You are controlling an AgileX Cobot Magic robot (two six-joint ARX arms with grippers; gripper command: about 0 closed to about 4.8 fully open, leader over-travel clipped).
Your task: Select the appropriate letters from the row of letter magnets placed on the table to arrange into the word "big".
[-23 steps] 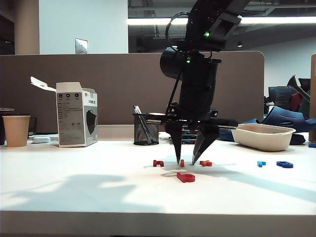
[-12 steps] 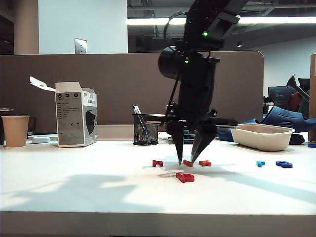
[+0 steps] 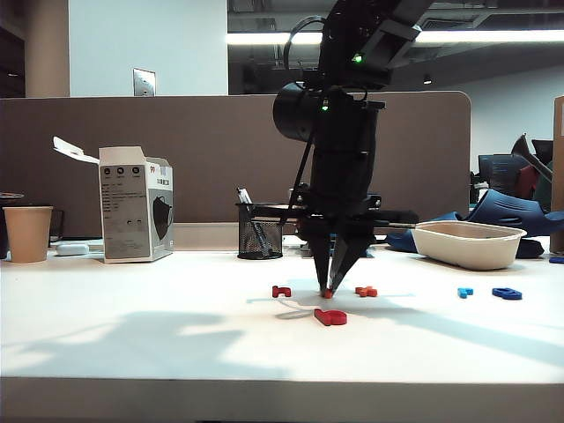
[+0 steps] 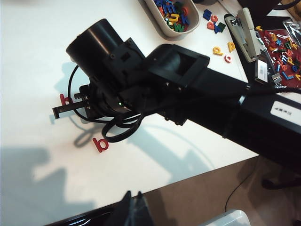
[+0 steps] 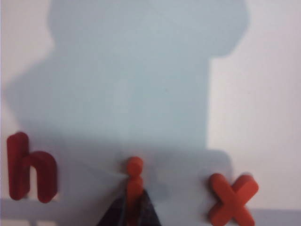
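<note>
On the white table (image 3: 159, 335) the row of letter magnets runs from a dark red h (image 3: 281, 291) past an orange-red x (image 3: 367, 291) to a light blue piece (image 3: 465, 292) and the dark blue letter (image 3: 508, 293). The red b (image 3: 331, 316) lies in front of the row. My right gripper (image 3: 328, 288) points straight down, shut on the thin orange i (image 3: 327, 293) at table level. The right wrist view shows the i (image 5: 134, 175) pinched between the fingers (image 5: 146, 211), with the h (image 5: 30, 172) and x (image 5: 233, 197) on either side. My left gripper (image 4: 133, 197) is shut and empty beyond the table's front edge.
A mesh pen cup (image 3: 261, 231), a white carton (image 3: 137, 204) and a paper cup (image 3: 28, 233) stand at the back left. A beige tray (image 3: 469, 243) sits at the back right. The left wrist view shows loose letters in a tray (image 4: 155, 19) and a stapler (image 4: 247, 28).
The right gripper's fingers, open on either side of the orange i, have closed onto it. The i shifted slightly on the table as they closed.
</note>
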